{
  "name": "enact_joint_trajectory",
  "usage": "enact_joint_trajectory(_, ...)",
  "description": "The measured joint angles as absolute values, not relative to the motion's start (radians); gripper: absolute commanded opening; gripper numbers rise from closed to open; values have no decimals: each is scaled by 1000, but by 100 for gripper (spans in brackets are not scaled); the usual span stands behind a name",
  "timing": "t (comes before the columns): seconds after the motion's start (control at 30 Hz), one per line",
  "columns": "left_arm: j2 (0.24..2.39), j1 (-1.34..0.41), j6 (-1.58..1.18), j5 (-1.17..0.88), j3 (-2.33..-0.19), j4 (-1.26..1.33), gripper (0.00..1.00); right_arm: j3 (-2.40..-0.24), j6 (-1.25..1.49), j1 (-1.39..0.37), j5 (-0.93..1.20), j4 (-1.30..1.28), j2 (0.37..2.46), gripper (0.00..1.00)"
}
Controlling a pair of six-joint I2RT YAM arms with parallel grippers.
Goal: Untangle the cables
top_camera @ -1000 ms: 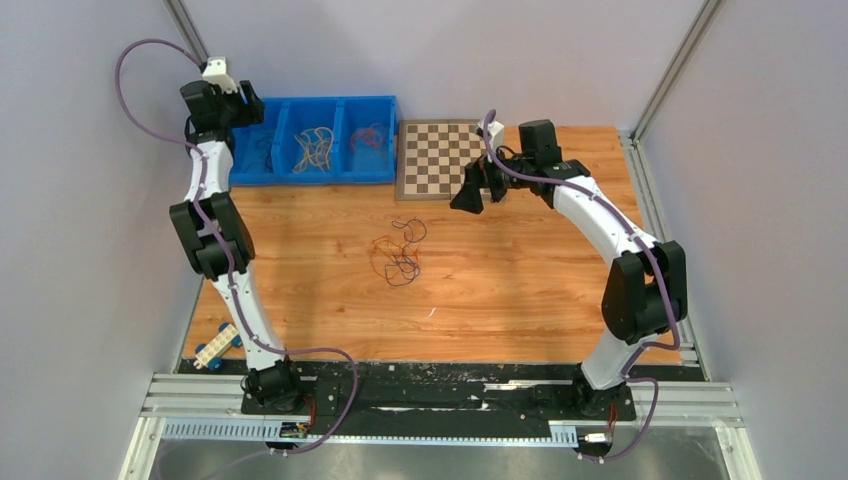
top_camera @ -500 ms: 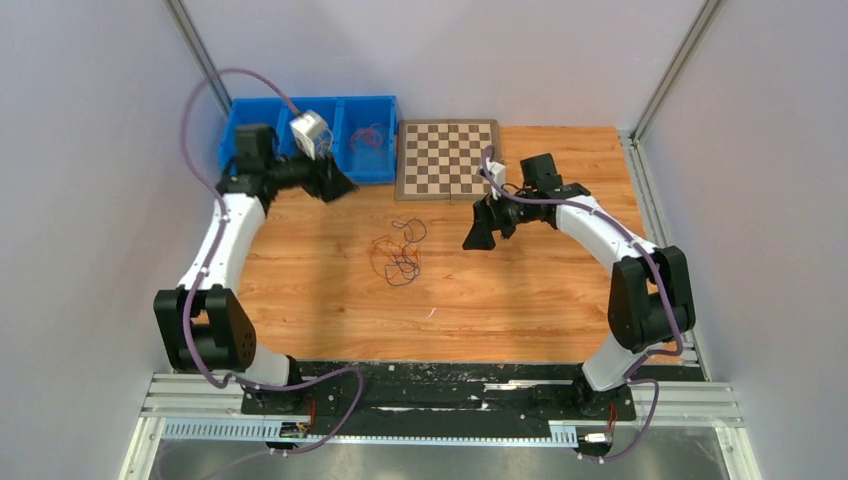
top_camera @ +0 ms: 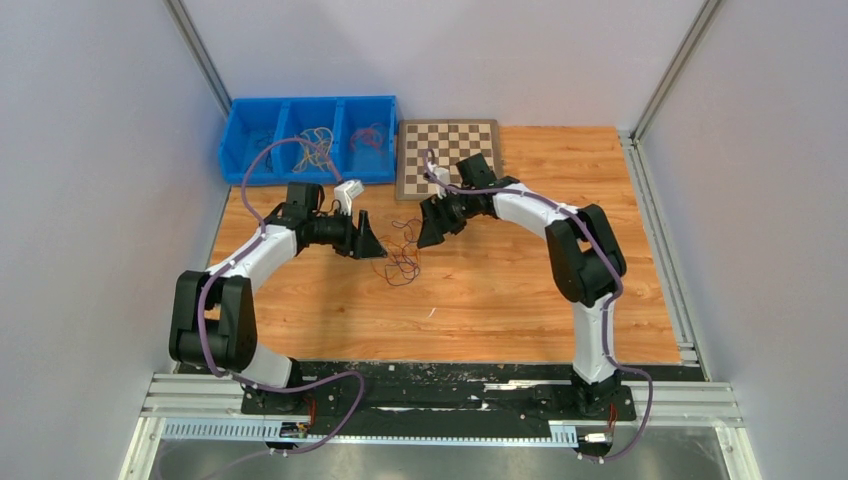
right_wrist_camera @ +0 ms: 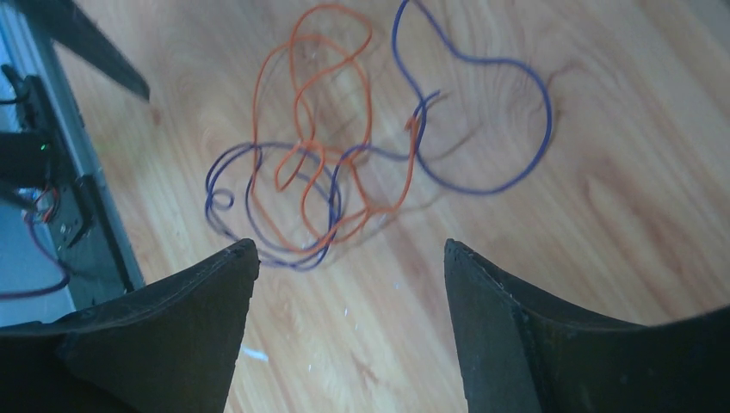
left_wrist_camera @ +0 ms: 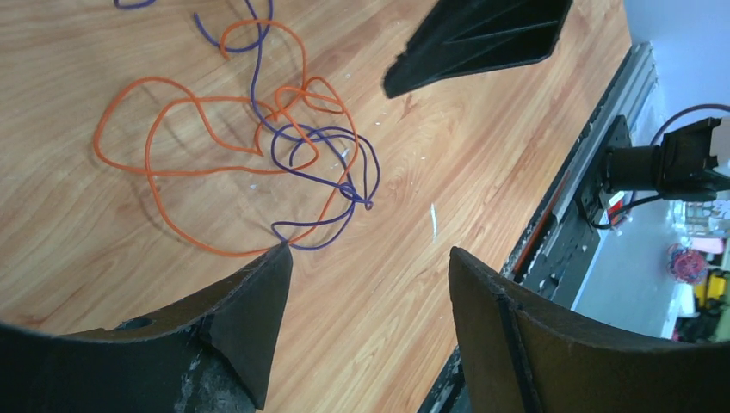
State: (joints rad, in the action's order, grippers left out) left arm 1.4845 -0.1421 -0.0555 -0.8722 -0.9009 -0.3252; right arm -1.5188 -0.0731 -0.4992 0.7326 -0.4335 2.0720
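Observation:
A tangle of cables [top_camera: 400, 252], one orange and one dark purple, lies loose on the wooden table. In the left wrist view the cables [left_wrist_camera: 297, 138] lie just beyond my left gripper [left_wrist_camera: 368, 249]. Its jaws are open and hold nothing, and its left fingertip is at the edge of a purple loop. In the right wrist view the cables [right_wrist_camera: 318, 163] lie just ahead of my right gripper [right_wrist_camera: 349, 243], which is also open and empty. From above, the left gripper [top_camera: 372, 245] and right gripper [top_camera: 430, 225] flank the tangle on either side.
A blue bin [top_camera: 240, 168] with three compartments stands at the back left, with whitish cables [top_camera: 315, 148] and red cables [top_camera: 370, 135] inside. A chessboard [top_camera: 450, 150] lies behind the right gripper. A small white scrap [top_camera: 432, 313] lies nearer the front.
The left arm swung from the blue bin down to the tangle's left side. The right arm came in from the chessboard to its right side, and its jaws narrowed a little.

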Motion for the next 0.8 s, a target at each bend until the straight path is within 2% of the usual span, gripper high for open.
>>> enact_joint_trajectory(0.27, 1579, -143, -139, -820, -893, -263, 70, -1665, 17, -558, 614, -371, 2217, 75)
enact_joint_trajectory(0.33, 1607, -143, -164, -776, -900, -252, 72, -1683, 25, -571, 587, -364, 2241, 73)
enact_joint_trajectory(0.4, 1630, -143, -192, -733, -907, -239, 74, -1690, 25, -585, 563, -355, 2260, 70)
enact_joint_trajectory(0.6, 1676, -144, -310, -595, -909, -183, 77, -1701, 15, -613, 486, -326, 2271, 53)
enact_joint_trajectory(0.8, 1758, -150, -427, -547, -941, -119, 73, -1698, 13, -622, 459, -321, 2272, 47)
